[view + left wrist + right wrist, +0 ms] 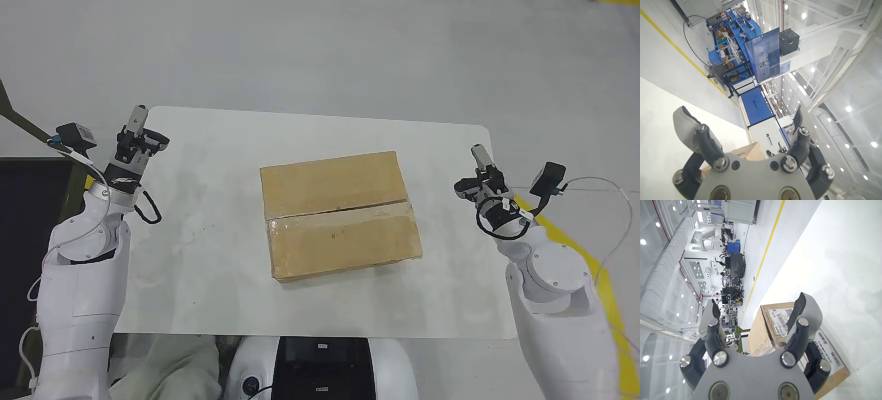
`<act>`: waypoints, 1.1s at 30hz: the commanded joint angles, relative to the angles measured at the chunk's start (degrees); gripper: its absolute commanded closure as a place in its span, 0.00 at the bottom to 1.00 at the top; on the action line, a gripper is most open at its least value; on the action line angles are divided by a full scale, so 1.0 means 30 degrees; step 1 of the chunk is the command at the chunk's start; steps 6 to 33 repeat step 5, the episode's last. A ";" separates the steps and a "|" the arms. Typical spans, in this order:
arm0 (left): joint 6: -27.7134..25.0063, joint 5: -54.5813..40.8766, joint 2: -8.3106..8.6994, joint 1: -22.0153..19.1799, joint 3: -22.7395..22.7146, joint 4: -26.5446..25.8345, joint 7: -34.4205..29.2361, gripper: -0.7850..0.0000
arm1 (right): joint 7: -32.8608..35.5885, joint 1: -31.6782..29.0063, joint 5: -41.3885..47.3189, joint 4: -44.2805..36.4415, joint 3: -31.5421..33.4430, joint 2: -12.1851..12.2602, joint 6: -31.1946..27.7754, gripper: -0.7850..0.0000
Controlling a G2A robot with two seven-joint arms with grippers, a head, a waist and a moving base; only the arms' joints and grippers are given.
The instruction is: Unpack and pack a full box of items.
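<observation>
Looking down from the top view, you find the cardboard box (335, 185) lying near the middle of the white table (200, 280). Its flaps are shut, and a seam (340, 214) runs across its top. Your left gripper (741, 113) hangs over the table's far left corner, well apart from the box. Its jaws are spread wide with nothing between them. Your right gripper (757, 303) sits at the table's right edge, also well apart from the box, with its jaws likewise parted and empty. From the right wrist view you can see a side of the box with printed labels (780, 321) stuck to it. The left wrist view catches a corner of the box past the gripper's body. A yellow floor line (677, 47) runs beyond the table.
</observation>
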 commanded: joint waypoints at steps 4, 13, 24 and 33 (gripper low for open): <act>0.0000 0.0000 0.0000 0.0000 0.0000 0.0000 0.0000 0.00 | 0.0000 0.0000 0.0000 0.0000 0.0000 0.0000 0.0000 0.08; 0.0000 0.0000 0.0000 0.0000 0.0000 0.0000 0.0000 0.00 | 0.0000 0.0000 0.0000 0.0000 0.0000 0.0000 0.0000 0.08; 0.0000 0.0000 0.0000 0.0000 0.0000 0.0000 0.0000 0.00 | 0.0000 0.0000 0.0000 0.0000 0.0000 0.0000 0.0000 0.08; 0.0000 0.0000 0.0000 0.0000 0.0000 0.0000 0.0000 0.00 | 0.0000 0.0000 0.0000 0.0000 0.0000 0.0000 0.0000 0.08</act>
